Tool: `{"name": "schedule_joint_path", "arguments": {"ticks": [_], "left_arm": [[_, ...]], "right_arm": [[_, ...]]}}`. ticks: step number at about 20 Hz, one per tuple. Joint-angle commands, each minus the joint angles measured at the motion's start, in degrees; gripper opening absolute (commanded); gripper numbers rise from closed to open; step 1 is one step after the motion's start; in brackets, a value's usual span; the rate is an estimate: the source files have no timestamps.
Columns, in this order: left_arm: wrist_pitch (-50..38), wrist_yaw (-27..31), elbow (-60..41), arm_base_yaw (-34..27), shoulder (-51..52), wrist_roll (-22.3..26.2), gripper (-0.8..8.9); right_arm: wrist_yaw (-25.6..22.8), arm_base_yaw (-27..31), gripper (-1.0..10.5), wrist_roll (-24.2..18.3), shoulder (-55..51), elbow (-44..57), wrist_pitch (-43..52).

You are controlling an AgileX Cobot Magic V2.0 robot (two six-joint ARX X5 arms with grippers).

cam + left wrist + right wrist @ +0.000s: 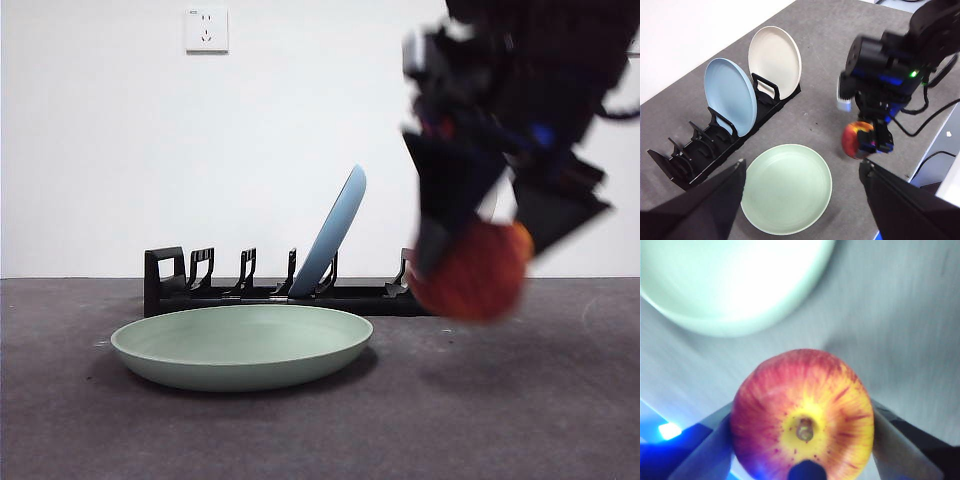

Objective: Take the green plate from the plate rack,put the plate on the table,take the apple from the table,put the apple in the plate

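The green plate (240, 345) lies flat on the table (500, 420), just in front of the black plate rack (200, 285). It also shows in the left wrist view (787, 187) and, washed out, in the right wrist view (735, 285). My right gripper (480, 265) is shut on the red apple (470, 272) and holds it in the air to the right of the plate. The apple fills the right wrist view (802, 415) and shows in the left wrist view (856, 139). My left gripper (802, 200) is open and empty, high above the plate.
A light blue plate (730, 97) and a cream-white plate (775, 60) stand upright in the rack (715, 145). Cables (935, 115) run along the table's right side. A wall socket (206, 29) is on the white wall behind.
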State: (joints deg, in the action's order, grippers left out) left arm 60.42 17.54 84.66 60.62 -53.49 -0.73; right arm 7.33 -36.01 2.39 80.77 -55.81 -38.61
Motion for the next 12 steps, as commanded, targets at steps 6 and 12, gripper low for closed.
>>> {"name": "schedule_joint_path", "arguments": {"ticks": [6, 12], "left_arm": [[0.81, 0.07, 0.17, 0.15, 0.09, -0.26, 3.82], [1.03, 0.00, 0.17, 0.15, 0.09, -0.15, 3.82]], "right_arm": [[-1.81, -4.37, -0.2, 0.52, 9.75, -18.10, 1.05], [-1.88, -5.77, -0.2, -1.42, 26.73, -33.79, -1.38]]}}
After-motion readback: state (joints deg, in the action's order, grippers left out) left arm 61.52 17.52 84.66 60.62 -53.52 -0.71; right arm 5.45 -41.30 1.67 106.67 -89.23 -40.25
